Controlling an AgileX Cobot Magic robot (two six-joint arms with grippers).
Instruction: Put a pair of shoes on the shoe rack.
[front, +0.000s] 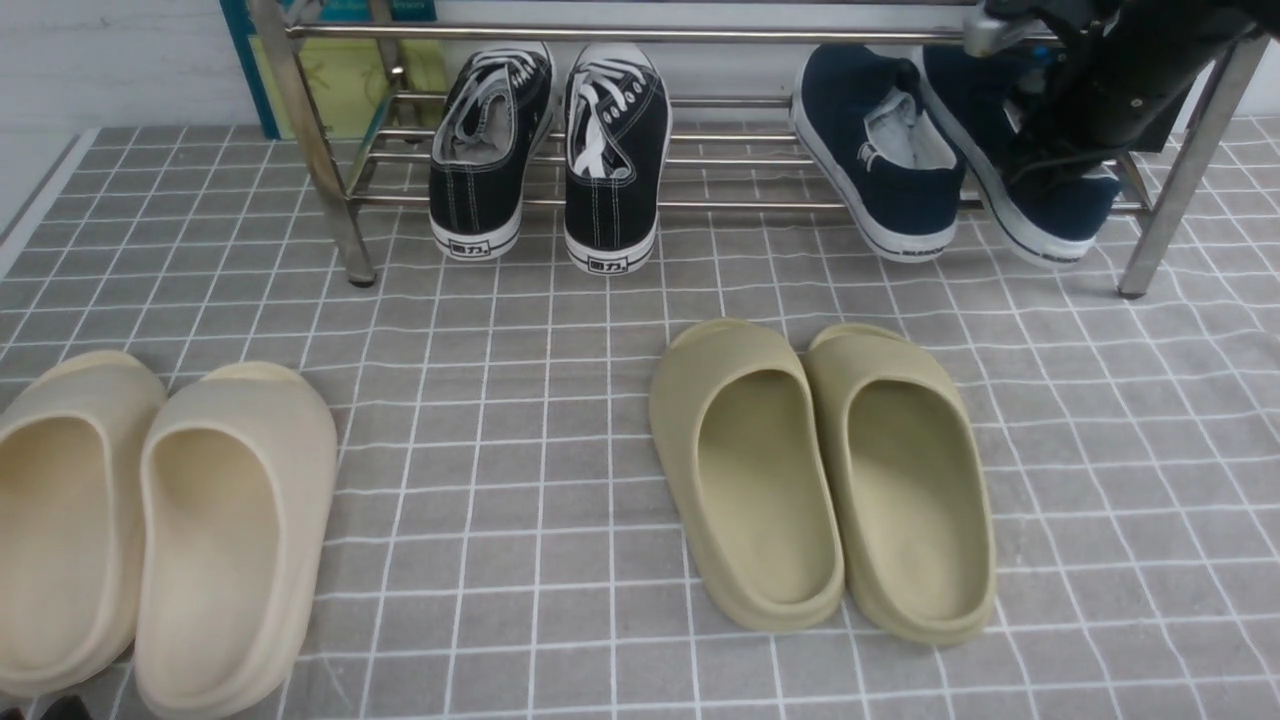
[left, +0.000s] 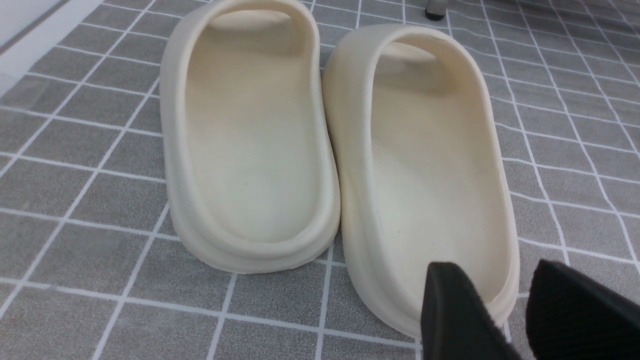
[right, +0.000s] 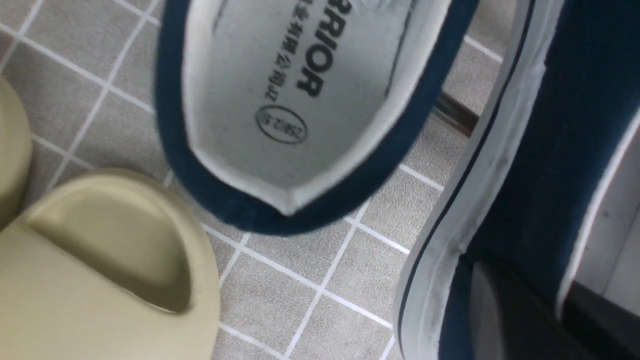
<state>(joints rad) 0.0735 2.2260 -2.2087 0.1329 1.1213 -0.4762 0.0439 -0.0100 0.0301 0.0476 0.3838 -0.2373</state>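
Cream slides (front: 160, 520) nearest, and my left end effector (left: 520, 315) hangs spread and empty over one; the work is at the rack (front: 620, 33)
My right end effector (front: 1045, 160) pinches the side wall of the navy shoe (front: 1050, 215), one finger inside it. The shoe is tilted on edge at the right end of the lower shelf, just beside its mate (front: 880, 160), both heels past the front bar. I judge it half seated: I should roll the sole flat onto the bars, slide the toe deeper, and let go only once it rests. The top bar is close above and the right leg (front: 1185, 180) close beside. Free room lies between the mate and the black sneakers (front: 550, 150); the olive slides (front: 820, 470) lie on the floor in front
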